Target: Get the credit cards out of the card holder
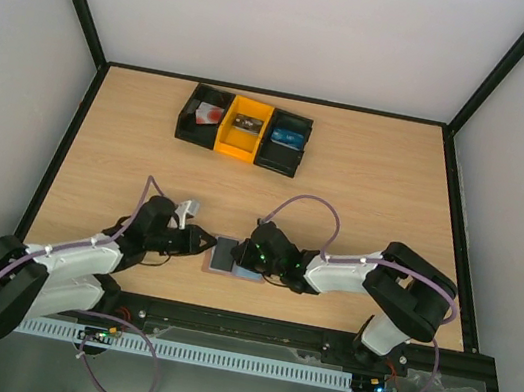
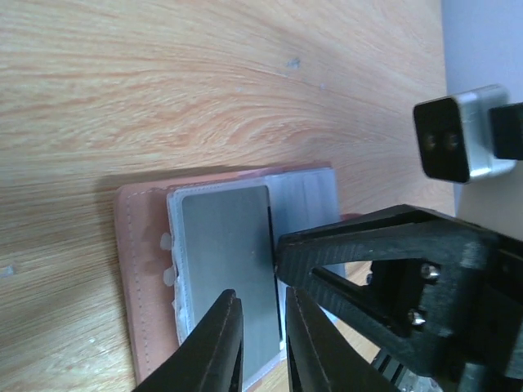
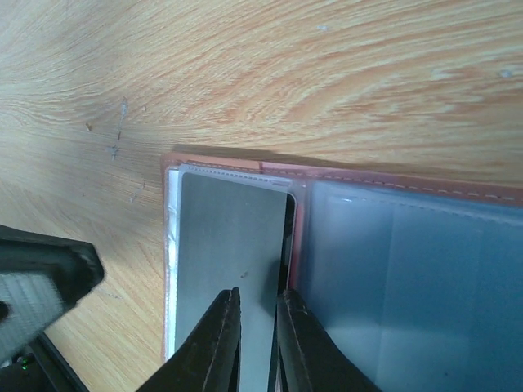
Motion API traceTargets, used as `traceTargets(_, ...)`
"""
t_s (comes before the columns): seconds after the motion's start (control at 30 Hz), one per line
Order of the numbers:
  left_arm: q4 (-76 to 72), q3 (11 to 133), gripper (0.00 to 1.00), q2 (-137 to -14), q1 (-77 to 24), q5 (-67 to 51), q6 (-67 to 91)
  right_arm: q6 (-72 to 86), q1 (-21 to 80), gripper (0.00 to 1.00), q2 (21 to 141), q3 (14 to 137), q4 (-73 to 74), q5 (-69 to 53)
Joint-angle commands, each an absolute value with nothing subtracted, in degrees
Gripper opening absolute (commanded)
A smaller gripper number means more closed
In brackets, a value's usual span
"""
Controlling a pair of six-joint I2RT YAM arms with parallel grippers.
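Wood counter (image 1: 364, 194), grey card (image 2: 225, 269) still tucked in the card holder (image 1: 223, 256), left hand (image 2: 261, 304) and right hand (image 3: 257, 306) nearly shut over it, grip unclear, nothing's out yet

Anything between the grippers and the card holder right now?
Nothing visible. Left gripper and right gripper both have fingertips right over the card holder, at the same grey pocket; they crowd only each other. The bins sit far back on the table.
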State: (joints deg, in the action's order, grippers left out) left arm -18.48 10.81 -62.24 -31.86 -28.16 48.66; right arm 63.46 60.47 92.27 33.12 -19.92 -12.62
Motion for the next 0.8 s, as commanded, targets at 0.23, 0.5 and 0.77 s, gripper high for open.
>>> traceTargets(0.23, -23.23, 9.49, 0.19, -65.70, -32.21, -28.63, 50.89, 64.42, 60.82, 0.14, 91.93, 30.59, -21.46, -11.15)
traceTargets(0.5, -25.51, 9.29, 0.06, -71.53, -33.35, -27.16, 50.04, 64.25, 60.85, 0.14, 91.27, 29.83, -22.32, -11.30)
traceTargets(0.77, -22.77, 9.51, 0.03, -70.28, -34.66, -23.43, 49.83, 63.99, 60.84, 0.14, 91.13, 29.67, -22.78, -10.69)
